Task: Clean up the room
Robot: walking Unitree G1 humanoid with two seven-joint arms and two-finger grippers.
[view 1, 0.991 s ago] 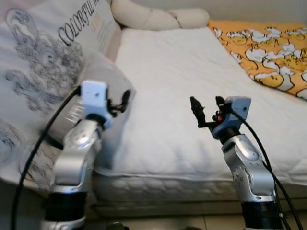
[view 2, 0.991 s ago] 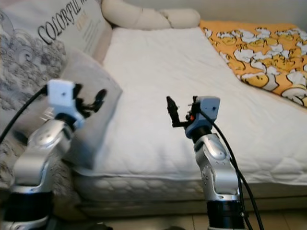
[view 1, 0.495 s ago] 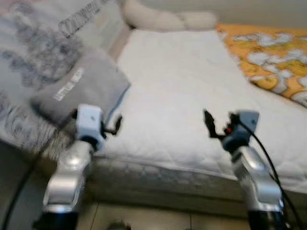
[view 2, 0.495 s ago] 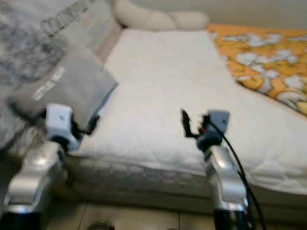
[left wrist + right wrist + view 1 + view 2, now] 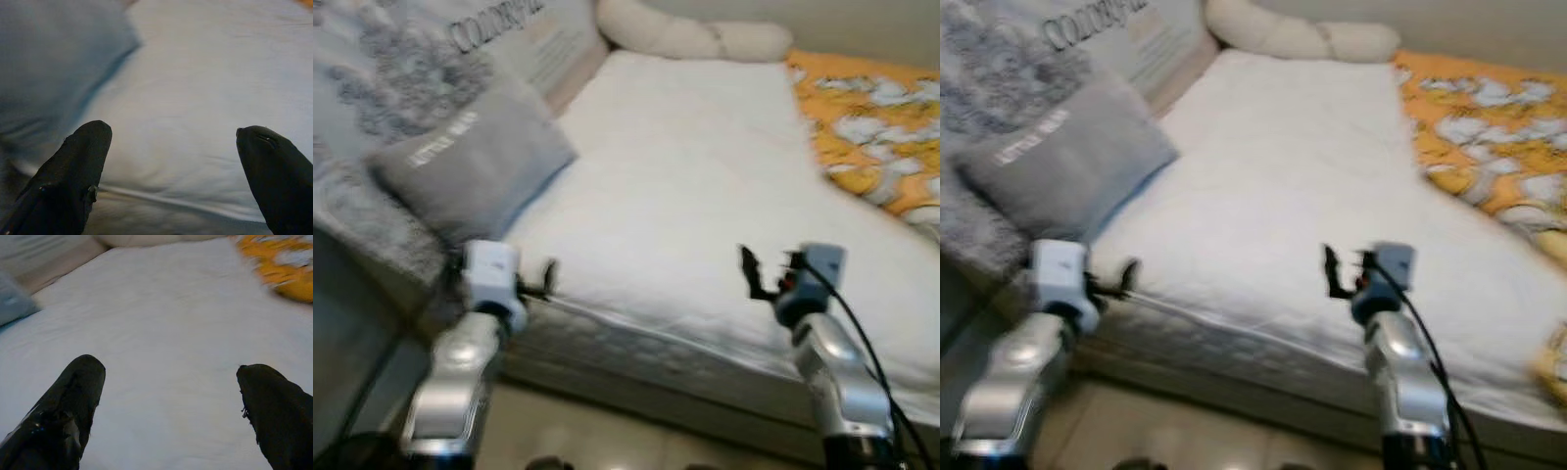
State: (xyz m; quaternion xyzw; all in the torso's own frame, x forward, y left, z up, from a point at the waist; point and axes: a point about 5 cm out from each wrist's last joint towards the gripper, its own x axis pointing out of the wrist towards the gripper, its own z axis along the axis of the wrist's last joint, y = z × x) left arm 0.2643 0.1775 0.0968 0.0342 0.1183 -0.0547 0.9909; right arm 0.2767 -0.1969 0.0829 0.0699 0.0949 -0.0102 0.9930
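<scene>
I stand at the side of a bed [image 5: 685, 186] covered with a white quilted sheet. A grey pillow [image 5: 475, 171] with a line of white lettering lies at the bed's left edge, leaning against a large pale cushion [image 5: 401, 69] printed with grey swirls and dark lettering. A cream bolster [image 5: 690, 37] runs along the head of the bed, and an orange blanket [image 5: 867, 127] with a white pattern covers the far right side.

My left fingers [image 5: 546, 278] are held up in front of the mattress edge, just below the grey pillow and not touching it. In the left wrist view the two black tips [image 5: 80, 161] stand wide apart with nothing between them, the sheet and the pillow's corner beyond.

My right fingers [image 5: 750, 274] hover over the near part of the sheet. In the right wrist view these tips [image 5: 78, 391] are also spread wide and hold nothing, with the white sheet under them and the orange blanket far off.
</scene>
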